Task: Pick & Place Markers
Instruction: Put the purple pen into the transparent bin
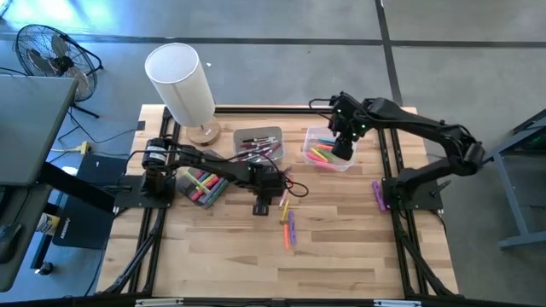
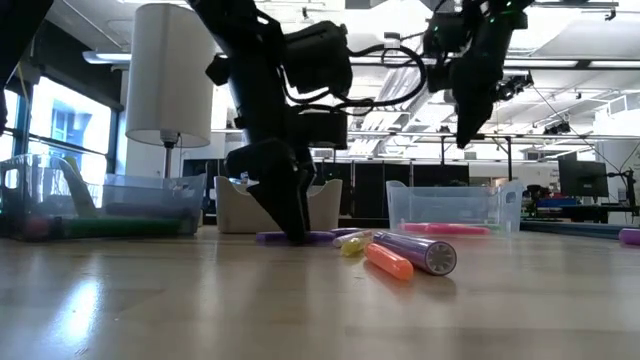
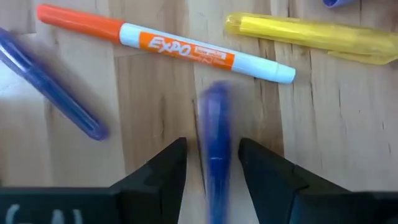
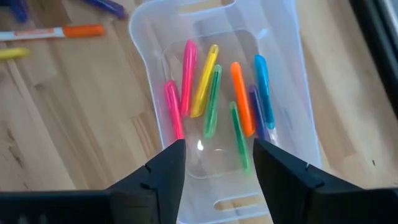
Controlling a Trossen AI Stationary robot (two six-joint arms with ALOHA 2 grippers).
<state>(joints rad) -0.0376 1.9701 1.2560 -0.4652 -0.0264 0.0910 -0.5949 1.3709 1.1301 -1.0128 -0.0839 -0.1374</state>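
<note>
Nearest us, loose markers [image 1: 288, 226] lie on the wooden table [image 1: 341, 256]. Just behind them, we see the left gripper [image 3: 213, 163] down at the tabletop, its fingers straddling a blue pen [image 3: 216, 149] without visibly pinching it. Farther back, the right gripper [image 4: 214, 163] hangs open and empty above the clear plastic bin [image 4: 292, 74] holding bright highlighters [image 4: 205, 81].

We see a pale butcher-block wooden table [image 1: 341, 256] framed by black rails. Toward its back edge stands a white cylindrical lamp [image 1: 181, 83] on a round wooden base. A black floor fan [image 1: 49, 53] sits on the grey floor beyond the table's left corner.
</note>
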